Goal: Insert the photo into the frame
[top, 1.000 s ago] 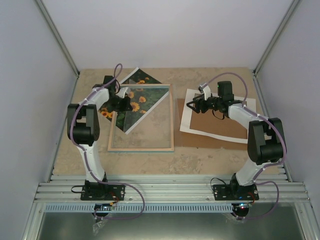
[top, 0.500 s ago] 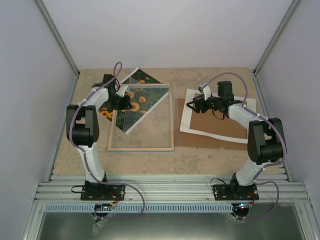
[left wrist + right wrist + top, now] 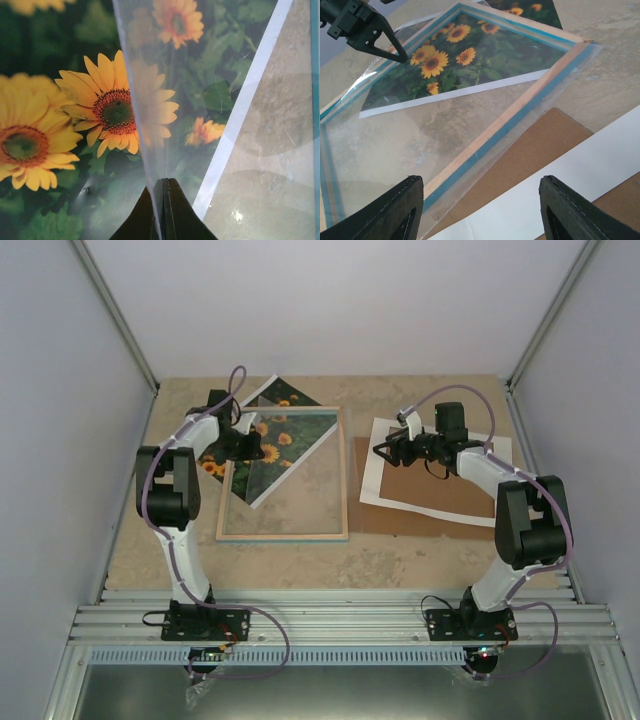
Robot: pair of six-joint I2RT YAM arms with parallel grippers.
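Observation:
The sunflower photo [image 3: 287,438] lies askew across the frame's far left corner, partly inside and partly off it; it also shows in the left wrist view [image 3: 100,105] and the right wrist view [image 3: 470,65]. The frame [image 3: 283,537] lies flat, wood with a turquoise inner edge [image 3: 520,115]. My left gripper [image 3: 256,449] is shut [image 3: 163,187] on the edge of a clear flexible pane [image 3: 155,100], holding it just above the photo. My right gripper [image 3: 380,452] is open and empty [image 3: 482,200], hovering just right of the frame.
A brown backing board [image 3: 400,520] lies right of the frame with a white mat [image 3: 374,490] on top; both show under my right gripper, the board [image 3: 530,155] and the mat [image 3: 585,170]. Grey walls enclose the table.

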